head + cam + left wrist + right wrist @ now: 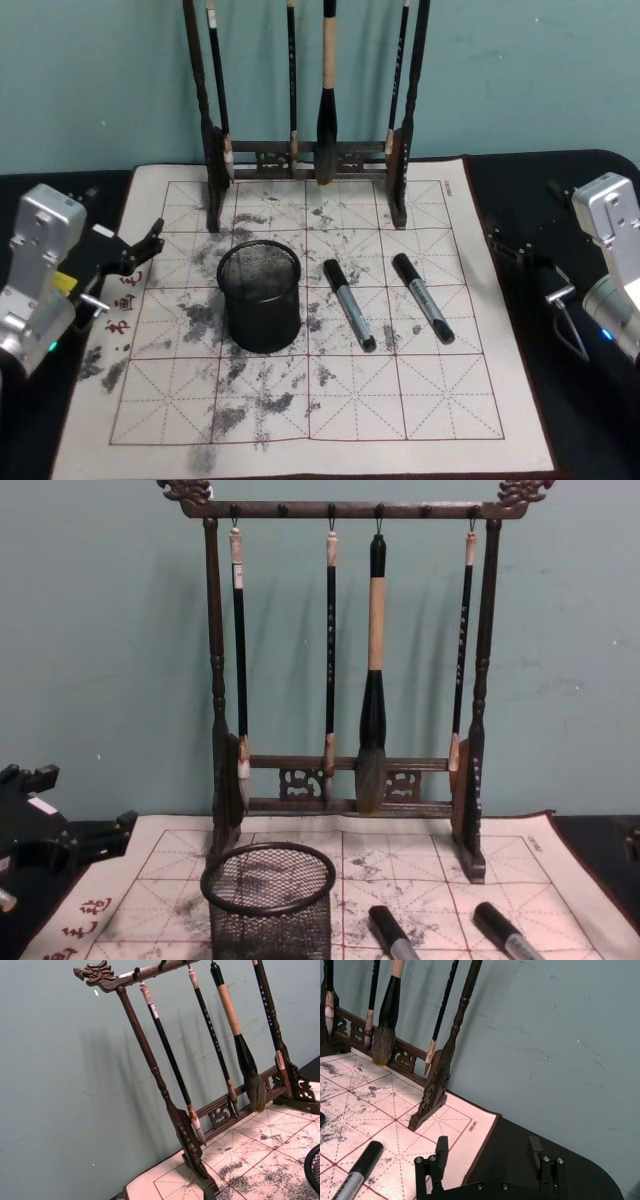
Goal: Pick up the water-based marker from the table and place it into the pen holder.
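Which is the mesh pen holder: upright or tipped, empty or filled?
Upright and empty: the pen holder stands rim-up on the mat; both markers lie outside it.

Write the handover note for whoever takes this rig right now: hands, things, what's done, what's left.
The left hand is open and empty, at the left edge of the mat.
The right hand is open and empty, over the dark table off the mat's right edge.
The pen holder stands upright on the mat, with no marker in it.
Two markers lie flat to its right: the nearer marker and the farther marker. I cannot tell which is water-based.
Done: nothing yet.
Left: grasp the marker, lift it, drop it into the holder.
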